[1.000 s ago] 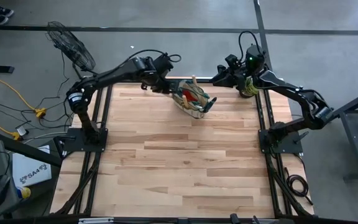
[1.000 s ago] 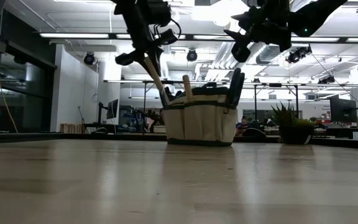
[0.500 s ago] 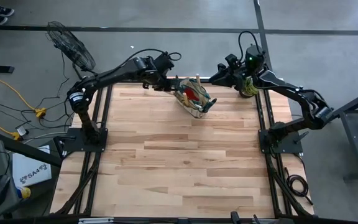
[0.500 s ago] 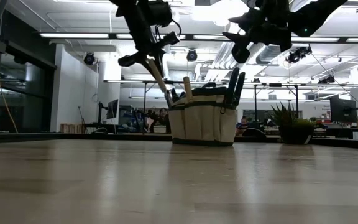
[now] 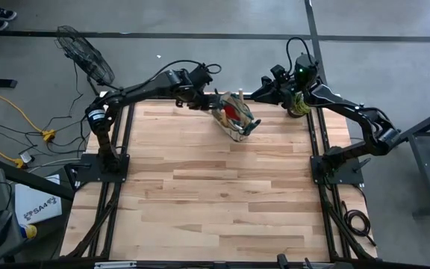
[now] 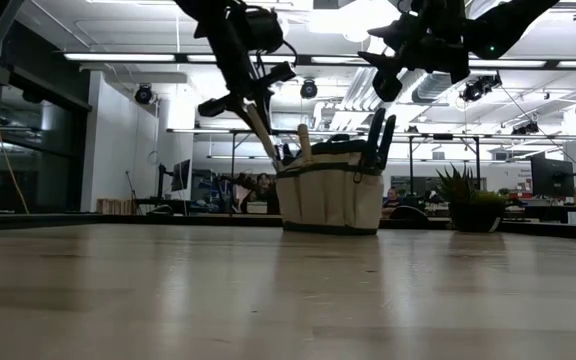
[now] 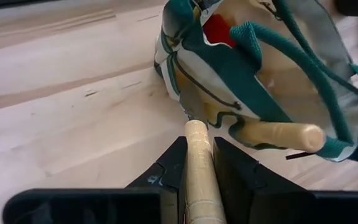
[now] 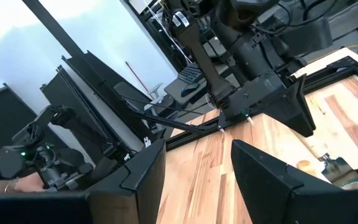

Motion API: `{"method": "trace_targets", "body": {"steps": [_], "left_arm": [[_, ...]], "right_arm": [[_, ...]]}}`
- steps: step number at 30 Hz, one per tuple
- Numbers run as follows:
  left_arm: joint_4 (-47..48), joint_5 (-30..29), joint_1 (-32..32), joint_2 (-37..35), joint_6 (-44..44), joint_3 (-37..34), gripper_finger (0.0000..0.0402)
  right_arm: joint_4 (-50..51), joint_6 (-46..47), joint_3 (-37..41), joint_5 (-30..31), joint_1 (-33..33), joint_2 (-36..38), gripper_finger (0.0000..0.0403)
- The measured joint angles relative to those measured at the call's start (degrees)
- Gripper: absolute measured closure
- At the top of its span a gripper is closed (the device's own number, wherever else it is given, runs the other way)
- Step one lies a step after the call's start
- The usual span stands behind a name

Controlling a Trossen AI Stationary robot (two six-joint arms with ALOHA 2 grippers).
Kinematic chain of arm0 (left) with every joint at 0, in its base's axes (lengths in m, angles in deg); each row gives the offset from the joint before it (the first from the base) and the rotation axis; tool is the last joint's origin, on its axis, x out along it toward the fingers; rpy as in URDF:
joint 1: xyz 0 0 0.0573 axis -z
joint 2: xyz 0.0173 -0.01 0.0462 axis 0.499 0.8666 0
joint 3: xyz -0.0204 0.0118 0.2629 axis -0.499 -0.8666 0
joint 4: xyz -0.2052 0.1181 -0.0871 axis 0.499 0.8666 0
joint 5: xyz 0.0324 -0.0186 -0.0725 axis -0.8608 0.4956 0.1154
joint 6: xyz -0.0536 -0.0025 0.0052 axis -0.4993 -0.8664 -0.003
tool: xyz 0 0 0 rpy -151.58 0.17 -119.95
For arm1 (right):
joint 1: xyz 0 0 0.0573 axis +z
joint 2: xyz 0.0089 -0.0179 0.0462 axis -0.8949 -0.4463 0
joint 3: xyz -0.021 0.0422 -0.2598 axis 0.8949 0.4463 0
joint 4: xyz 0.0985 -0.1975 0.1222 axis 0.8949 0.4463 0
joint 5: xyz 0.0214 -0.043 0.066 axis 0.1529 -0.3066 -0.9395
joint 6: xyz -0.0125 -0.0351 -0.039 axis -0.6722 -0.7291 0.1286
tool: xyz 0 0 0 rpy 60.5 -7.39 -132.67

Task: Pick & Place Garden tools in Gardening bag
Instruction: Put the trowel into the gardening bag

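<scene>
Pinching a wooden-handled tool (image 7: 197, 174) – left gripper (image 7: 199, 163) slants it, blade-first, into the bag (image 7: 253, 81).

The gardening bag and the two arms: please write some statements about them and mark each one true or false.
1. The left gripper holds a wooden handle between its fingers. True.
2. The gardening bag lies flat on its side. False: it stands upright on the table.
3. The right gripper has its fingers shut on a pruner. False: its fingers are open and empty.
4. Something red shows inside the bag. True.
5. A potted plant stands inside the bag. False: it stands apart from the bag.
</scene>
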Motion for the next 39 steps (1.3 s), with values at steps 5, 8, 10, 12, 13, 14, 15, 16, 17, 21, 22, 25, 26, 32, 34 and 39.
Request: {"method": "trace_targets", "body": {"steps": [5,8,10,12,13,14,15,16,17,21,22,25,26,32,34,39], "left_arm": [[-1.31,-0.17,0.00,0.00,0.11,0.00,0.0344],[-1.37,-0.20,0.00,0.00,0.11,0.00,0.0343],[-1.69,-0.24,0.00,0.00,0.17,0.00,0.0339],[-2.35,-0.39,0.00,0.00,0.57,0.00,0.0332],[-2.86,-0.39,0.00,0.00,0.57,0.00,0.0329],[-3.62,-0.39,0.00,0.00,0.57,0.00,0.0326],[-4.17,-0.39,0.00,0.00,0.57,0.00,0.0323],[-4.63,-0.39,0.00,0.00,0.57,0.00,0.0321],[-5.08,-0.37,0.00,0.00,0.58,0.00,0.0320],[-7.83,-0.37,0.00,0.00,1.05,0.00,0.0319],[-8.61,-0.37,0.00,0.00,1.05,0.00,0.0319],[-10.79,-0.39,0.00,0.00,1.14,0.00,0.0318],[-11.22,-0.39,0.00,0.00,1.14,0.00,0.0318],[-12.26,-1.06,0.00,0.00,2.08,0.00,0.0318],[-12.46,-1.12,0.00,0.00,2.05,0.00,0.0318],[-12.87,-1.24,0.02,0.00,2.05,0.00,0.0317]], "right_arm": [[0.00,-0.01,0.00,0.00,0.00,0.00,0.0227],[0.00,-0.02,0.00,0.00,0.00,0.00,0.0227],[0.00,0.00,0.00,0.00,0.00,0.00,0.0227],[0.00,0.00,0.00,0.00,0.00,0.00,0.0227],[-0.01,0.00,0.00,0.00,0.00,0.00,0.0227],[0.00,0.00,0.00,0.00,0.00,0.00,0.0227],[0.00,0.06,0.00,0.00,0.00,0.00,0.0227],[-0.02,0.10,0.00,0.00,0.00,0.00,0.0227],[-0.01,0.11,0.00,0.00,0.00,0.00,0.0227],[0.00,0.21,0.00,0.00,0.00,0.00,0.0227],[-0.02,0.22,0.00,0.00,0.00,0.00,0.0227],[0.00,0.24,0.00,0.00,0.00,0.00,0.0227],[-0.02,0.24,0.00,0.00,0.00,0.00,0.0227],[-0.02,0.06,0.00,0.00,0.00,0.00,0.0227],[-0.02,0.05,0.00,0.00,0.00,0.00,0.0227],[-0.02,-0.12,0.00,0.00,0.00,0.00,0.0227]]}}
